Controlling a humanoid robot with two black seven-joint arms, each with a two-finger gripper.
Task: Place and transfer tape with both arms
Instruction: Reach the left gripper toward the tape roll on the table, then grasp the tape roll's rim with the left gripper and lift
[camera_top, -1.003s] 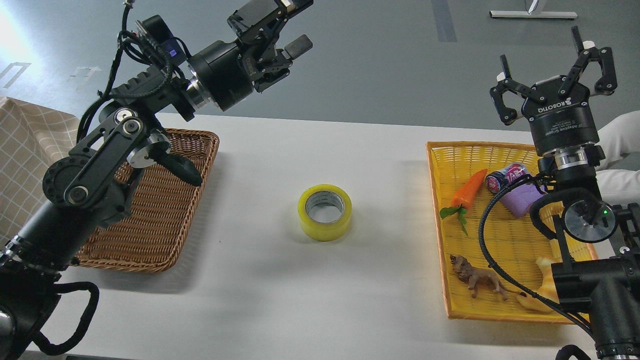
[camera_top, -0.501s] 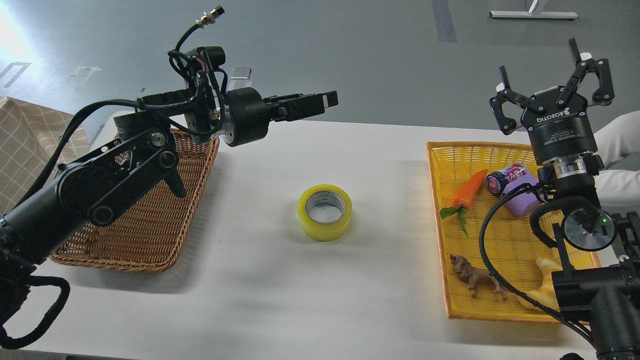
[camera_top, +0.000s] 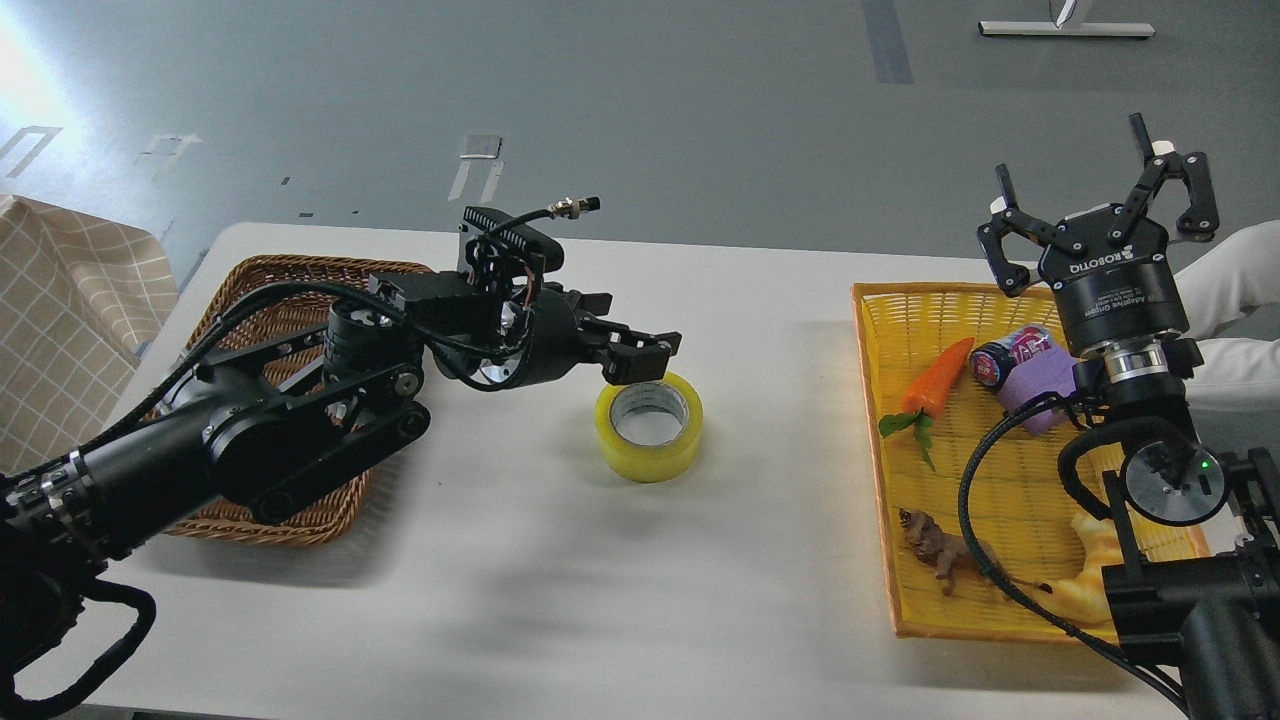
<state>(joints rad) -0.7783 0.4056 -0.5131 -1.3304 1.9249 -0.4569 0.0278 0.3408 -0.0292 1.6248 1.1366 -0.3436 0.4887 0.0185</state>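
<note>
Tape (camera_top: 649, 428) mid-table (camera_top: 560, 600); wicker basket (camera_top: 300, 290) left; toy-filled tray (camera_top: 905, 300) right

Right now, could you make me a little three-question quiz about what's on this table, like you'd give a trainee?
1. True or false: the tape sits inside the wicker basket.
2. Which hand is nearest the tape? A) left hand B) right hand
3. Fill in: the toy carrot lies in the ____ tray.

Key: 1 false, it lies flat on the white table between basket and tray. 2 A, at the roll's far rim. 3 yellow.
</note>
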